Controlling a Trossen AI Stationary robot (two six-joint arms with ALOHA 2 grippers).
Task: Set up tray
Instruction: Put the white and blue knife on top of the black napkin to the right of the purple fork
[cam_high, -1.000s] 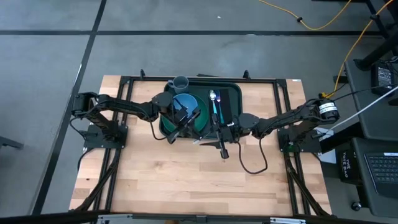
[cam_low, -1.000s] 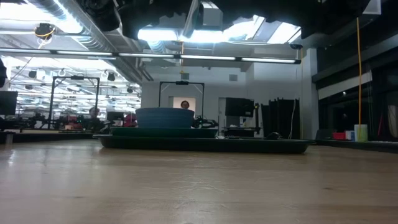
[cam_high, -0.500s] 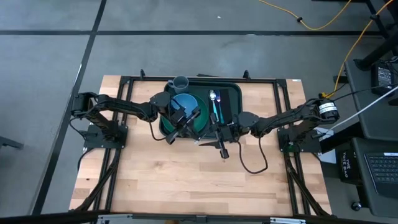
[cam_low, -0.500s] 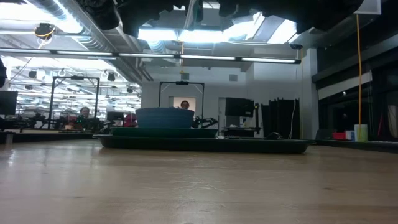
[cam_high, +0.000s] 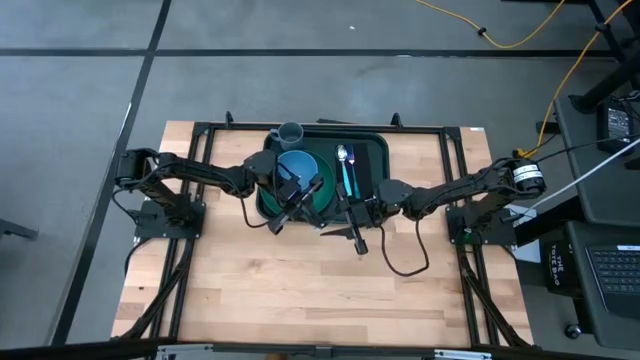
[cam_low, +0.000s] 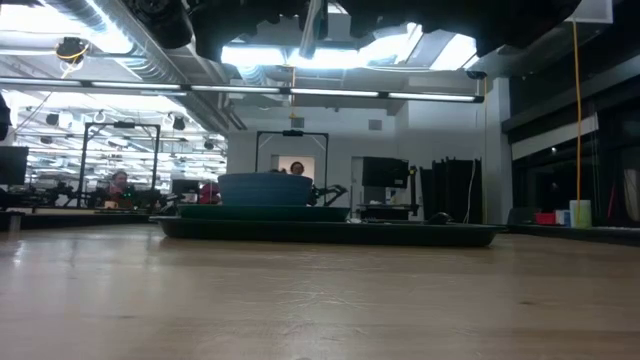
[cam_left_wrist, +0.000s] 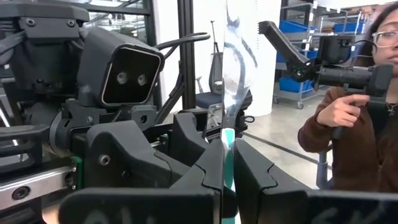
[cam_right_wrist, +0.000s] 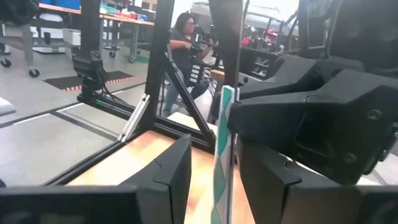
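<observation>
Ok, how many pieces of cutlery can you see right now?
3. A spoon and a teal-handled utensil lie side by side in the tray; a shiny blade with a teal handle is clamped in the left gripper. Others may be hidden.

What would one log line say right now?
left gripper: shut on knife | right gripper: open around knife | tray: knife not yet placed

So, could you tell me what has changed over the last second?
The right arm held its place by the tray. The left gripper stays shut on the teal-handled utensil, with the right gripper facing it; nothing on the table moved.
</observation>
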